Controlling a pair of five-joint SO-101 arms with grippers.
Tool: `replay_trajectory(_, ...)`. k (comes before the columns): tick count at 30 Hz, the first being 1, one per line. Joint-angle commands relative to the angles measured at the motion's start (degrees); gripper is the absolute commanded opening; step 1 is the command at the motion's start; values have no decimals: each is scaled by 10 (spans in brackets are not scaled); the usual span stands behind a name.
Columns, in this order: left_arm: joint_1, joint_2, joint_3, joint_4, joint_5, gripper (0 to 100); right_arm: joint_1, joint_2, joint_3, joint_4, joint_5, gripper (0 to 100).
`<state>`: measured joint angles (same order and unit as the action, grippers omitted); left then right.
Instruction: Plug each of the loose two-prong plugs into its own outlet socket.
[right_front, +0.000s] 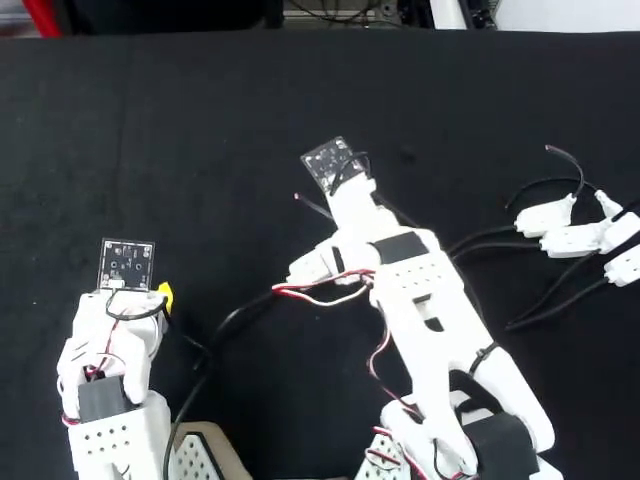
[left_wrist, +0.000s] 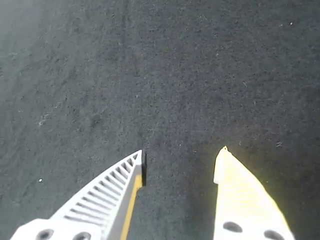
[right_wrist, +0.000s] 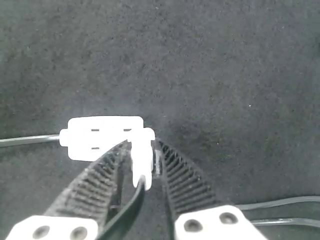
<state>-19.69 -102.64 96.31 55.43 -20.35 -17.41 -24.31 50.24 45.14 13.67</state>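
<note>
Matte black, the surface (right_front: 200, 120) carries a white outlet socket (right_wrist: 100, 137) with its slots facing up. The right tool (right_wrist: 142, 150) is clamped on a white two-prong plug (right_wrist: 141, 157), which touches the socket's end, beside the slots rather than in them. Seating it well likely means squaring prongs to slots, then pressing straight without tilting. The left tool (left_wrist: 182, 157) hangs wide over a bare patch. More plugs and sockets (right_front: 575, 232) lie close together.

The white left arm (right_front: 110, 370) and right arm (right_front: 430, 300) carry black motors (right_front: 100, 398), red-and-white wires (right_front: 320, 292) and ribbed fingers (left_wrist: 115, 195).
</note>
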Motion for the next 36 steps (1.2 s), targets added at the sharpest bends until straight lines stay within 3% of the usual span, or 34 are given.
replay_trajectory(1,-4,-6,11,6,5,231,9,0,-19,-12,-4,12)
replay_trajectory(21,-5,-6,11,6,5,230,-24,4,-9,-11,-17,12)
replay_trajectory(36,-5,-6,11,6,5,230,-25,121,-63,-8,-26,12)
